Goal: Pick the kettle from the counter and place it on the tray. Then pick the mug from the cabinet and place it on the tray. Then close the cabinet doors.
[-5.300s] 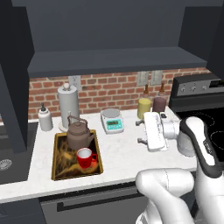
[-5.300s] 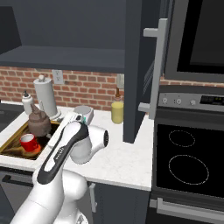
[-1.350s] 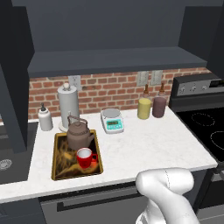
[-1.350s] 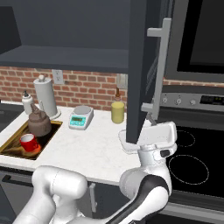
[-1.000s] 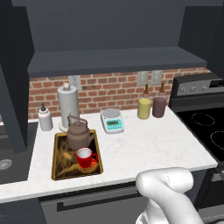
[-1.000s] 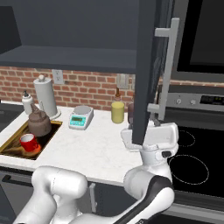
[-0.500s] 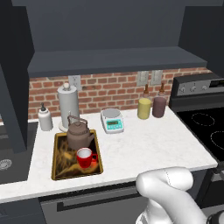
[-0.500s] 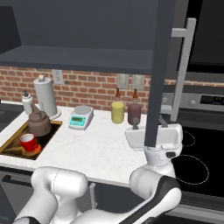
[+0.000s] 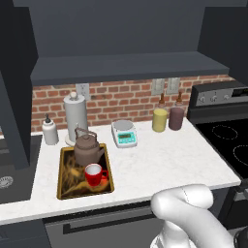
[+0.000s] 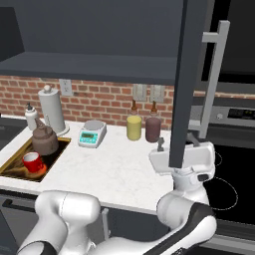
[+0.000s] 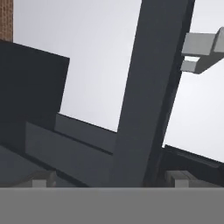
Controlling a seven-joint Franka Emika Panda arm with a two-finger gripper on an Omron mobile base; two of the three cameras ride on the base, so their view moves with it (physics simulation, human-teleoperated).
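Door edge stands upright before us: the right cabinet door (image 10: pixel 188 84), swung half open, runs vertically with its silver handle (image 10: pixel 213 74) facing right. Our gripper (image 11: pixel 111 177) sits below it, fingers apart, holding nothing. Kettle (image 9: pixel 87 148) and mug (image 9: pixel 94 174) rest on the tray (image 9: pixel 66 188).

Arm folds low in front of the base, white elbow link bulging at bottom of left base view. In right base view the forearm curls up from lower left to the wrist and hand at right, hand pointing upward. Gripper (image 10: pixel 175 155) sits level, palm block wide and white, its middle hidden behind a dark upright panel. In hand view the two fingertips (image 11: pixel 41 178) stand far apart at either side, jaws wide open, nothing clamped between them.
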